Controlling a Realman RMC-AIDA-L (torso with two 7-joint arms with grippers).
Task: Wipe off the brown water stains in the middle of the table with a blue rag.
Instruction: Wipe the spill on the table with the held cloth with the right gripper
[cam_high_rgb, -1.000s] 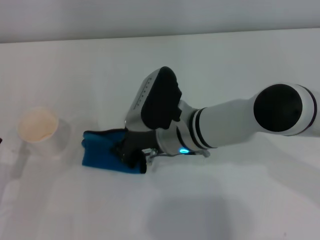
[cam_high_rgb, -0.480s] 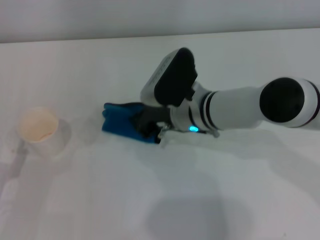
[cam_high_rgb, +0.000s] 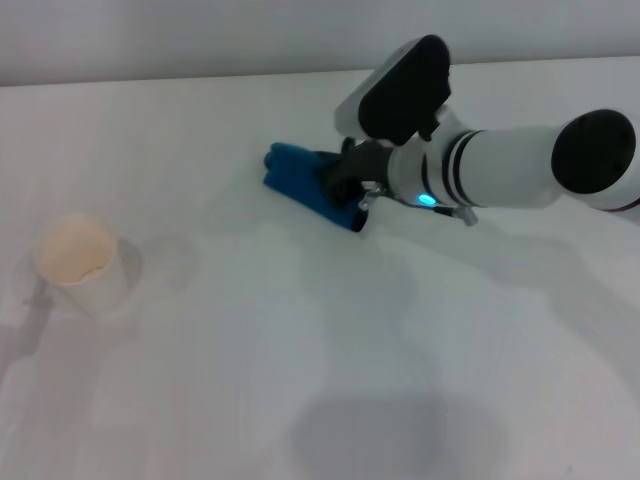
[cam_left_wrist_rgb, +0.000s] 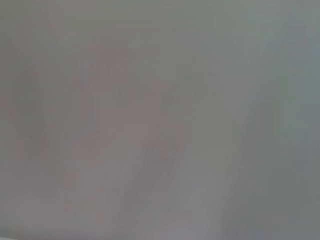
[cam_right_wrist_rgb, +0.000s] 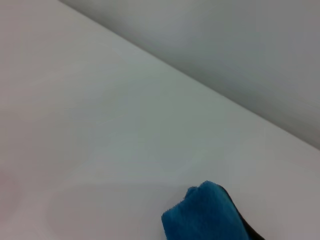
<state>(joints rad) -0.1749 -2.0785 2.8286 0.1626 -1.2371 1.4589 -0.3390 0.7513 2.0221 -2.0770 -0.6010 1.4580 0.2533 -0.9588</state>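
Blue cloth up top: the blue rag (cam_high_rgb: 307, 186) lies bunched on the table (cam_high_rgb: 300, 380), at about twelve o'clock from the middle of the tabletop in the head view, and the right gripper (cam_high_rgb: 345, 190) is right on it. Dark fingers (cam_high_rgb: 338, 178) are buried in the rag's right-hand end and pinch the fabric, so the grip is closed on cloth, with the loose blue end trailing away toward nine o'clock of the gripper. The white right arm reaches in from three o'clock, a small teal light glowing on its wrist.

As for the brown water stains (cam_high_rgb: 172, 262), only a faint pale smudge shows on the white surface, just at three o'clock of the white paper cup (cam_high_rgb: 80, 262). The cup stands upright at nine o'clock on the table, tan inside, well apart from the rag.

Over to the right wrist view: a rumpled corner of the blue rag (cam_right_wrist_rgb: 205, 215) with a sliver of black edging pokes in, lying on bare white table (cam_right_wrist_rgb: 100, 125), and the far edge of the table runs diagonally against a grey backdrop. No fingers show there, no cup, no stain; the head view alone gives those.

Left wrist view is one flat grey field with nothing to pick out, and the left gripper appears in no view at all.
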